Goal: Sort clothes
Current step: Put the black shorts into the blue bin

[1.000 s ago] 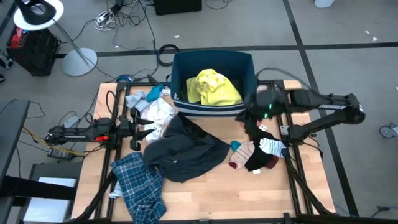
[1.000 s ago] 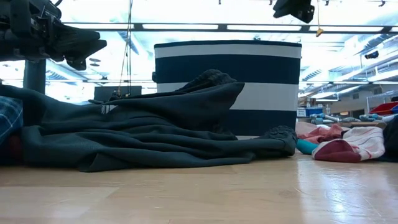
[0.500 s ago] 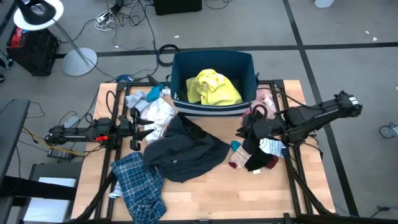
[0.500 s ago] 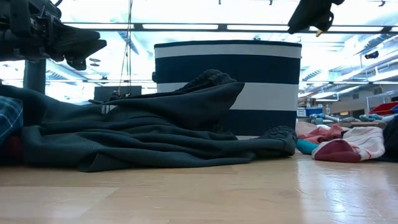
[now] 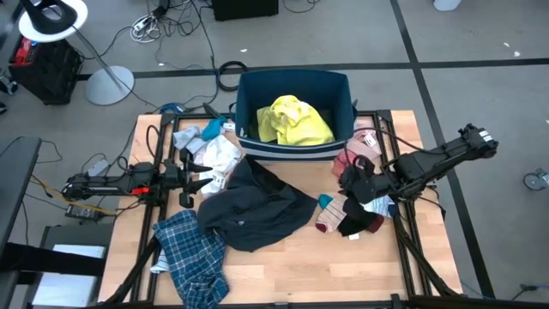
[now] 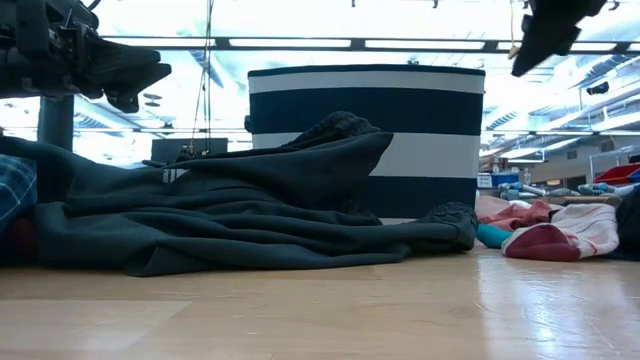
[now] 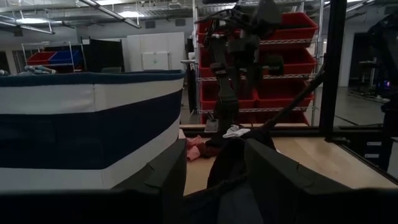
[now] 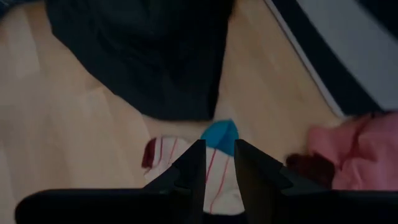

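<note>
The dark blue bin with a white stripe (image 5: 292, 79) stands at the table's far middle with the yellow top (image 5: 294, 120) in it. A dark garment (image 5: 257, 206) lies spread at the table's centre, and the blue plaid shirt (image 5: 193, 253) lies at the near left. White pieces (image 5: 214, 154) lie at the far left and a pink piece (image 5: 364, 142) at the far right. Striped socks (image 5: 356, 213) lie heaped at the right. My right gripper (image 5: 346, 178) hovers above the socks (image 8: 180, 171), fingers a little apart, empty. My left gripper (image 5: 196, 182) is open above the white pieces.
The bin's wall (image 6: 365, 140) stands behind the dark garment (image 6: 230, 200) in the low view. Bare wood shows along the table's near edge (image 5: 326, 275). Cables and a lamp stand lie on the floor beyond the table's far left.
My right gripper has gone from beside the bin's right front corner toward the table's near edge and down, and now stands over the socks. The clothes have not moved.
</note>
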### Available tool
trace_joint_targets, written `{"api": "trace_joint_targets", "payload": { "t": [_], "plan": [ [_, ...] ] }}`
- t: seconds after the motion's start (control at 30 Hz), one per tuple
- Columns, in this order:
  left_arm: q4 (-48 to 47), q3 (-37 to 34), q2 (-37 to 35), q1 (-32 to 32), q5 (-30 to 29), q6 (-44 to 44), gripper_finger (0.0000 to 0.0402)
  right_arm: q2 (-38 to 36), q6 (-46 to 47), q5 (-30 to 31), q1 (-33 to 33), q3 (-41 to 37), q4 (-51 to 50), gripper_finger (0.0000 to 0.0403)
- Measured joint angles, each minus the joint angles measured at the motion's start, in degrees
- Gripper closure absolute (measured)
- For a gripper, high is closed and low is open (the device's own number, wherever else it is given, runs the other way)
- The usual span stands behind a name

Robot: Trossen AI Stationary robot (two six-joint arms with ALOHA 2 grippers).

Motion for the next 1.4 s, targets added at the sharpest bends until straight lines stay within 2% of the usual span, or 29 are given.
{"api": "trace_joint_targets", "payload": {
  "t": [0.37, 0.47, 0.6, 0.77, 0.9, 1.03, 1.17, 1.27, 1.4],
  "plan": [
    [6.64, 0.0, 0.0, 0.0, -0.02, -2.17, 0.0234, 0.02, 17.76, -2.22, 4.35, -8.35, -3.82, 0.0319],
    [9.84, 0.0, 0.0, -0.01, -0.06, -6.04, 0.0234, 0.0, 20.37, -2.45, 5.04, -9.79, -4.23, 0.0319],
    [14.61, 0.0, -0.02, 0.0, -1.14, -6.06, 0.0234, 0.02, 22.29, -1.97, 5.16, -11.05, -4.09, 0.0319],
    [13.7, 0.38, 0.0, 0.0, -1.51, -8.62, 0.0234, 0.02, 22.38, 0.02, 5.16, -12.16, -4.11, 0.0319],
    [5.76, 5.52, 1.29, -0.13, -1.59, -11.38, 0.0234, 0.02, 22.4, 2.82, 5.16, -12.37, -4.06, 0.0319],
    [-4.46, 15.06, 8.53, -0.17, -1.59, -12.25, 0.0234, 0.02, 21.81, 4.71, 5.16, -12.37, -4.11, 0.0319],
    [-15.11, 25.33, 21.86, -0.94, -2.95, -13.24, 0.0234, 0.02, 21.81, 5.69, 5.16, -12.37, -4.09, 0.0319],
    [-22.09, 32.48, 33.88, -3.92, -6.71, -14.35, 0.0234, 0.02, 21.81, 5.7, 5.16, -12.37, -4.09, 0.0319],
    [-30.1, 42.41, 47.79, -10.89, -13.54, -18.1, 0.0234, 0.02, 21.79, 5.65, 5.16, -12.37, -4.14, 0.0319]
  ]
}}
